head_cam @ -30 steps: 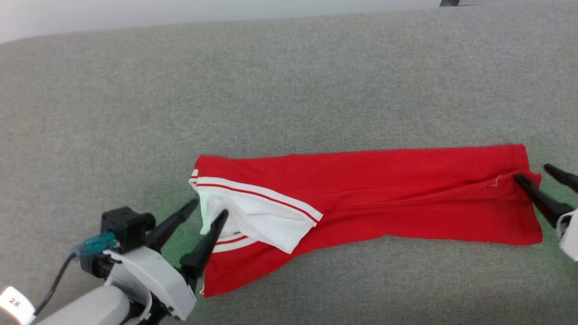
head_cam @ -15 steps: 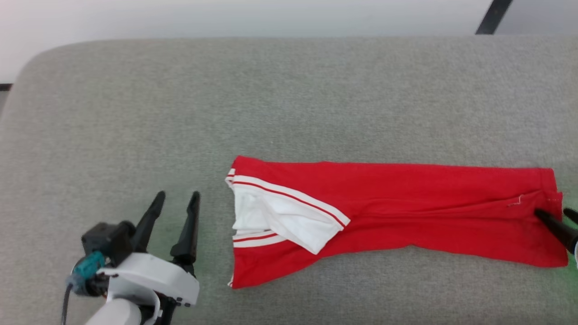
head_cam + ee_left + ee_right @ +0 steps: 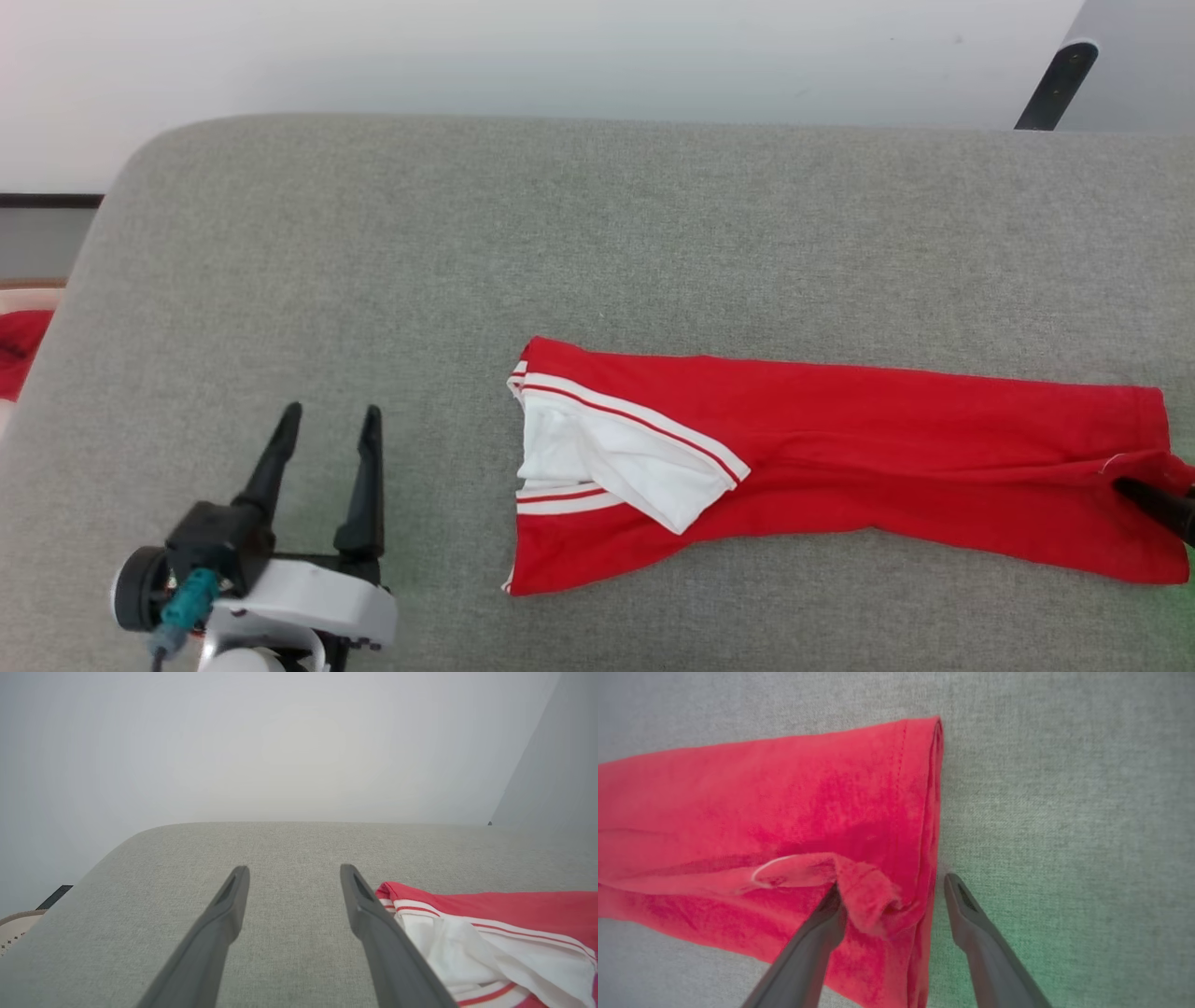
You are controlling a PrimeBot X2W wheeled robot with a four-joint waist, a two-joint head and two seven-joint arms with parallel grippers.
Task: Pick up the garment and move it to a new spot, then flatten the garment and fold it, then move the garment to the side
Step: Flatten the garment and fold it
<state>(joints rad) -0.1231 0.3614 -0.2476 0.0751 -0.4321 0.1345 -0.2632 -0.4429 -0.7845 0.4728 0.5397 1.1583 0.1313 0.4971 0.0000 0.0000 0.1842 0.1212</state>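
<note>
Your left gripper (image 3: pixel 330 415) gapes wide and empty beside the red garment (image 3: pixel 840 439) on the grey cushion (image 3: pixel 467 233). Your right gripper (image 3: pixel 893 885) straddles the garment's hem, fingers spread wide, gripping nothing.

No readable text, labels, brand marks, numbers or signs in any view. The garment (image 3: pixel 840 448) shows plain red and white fabric with stripe trim, and nothing on it reads as lettering.
</note>
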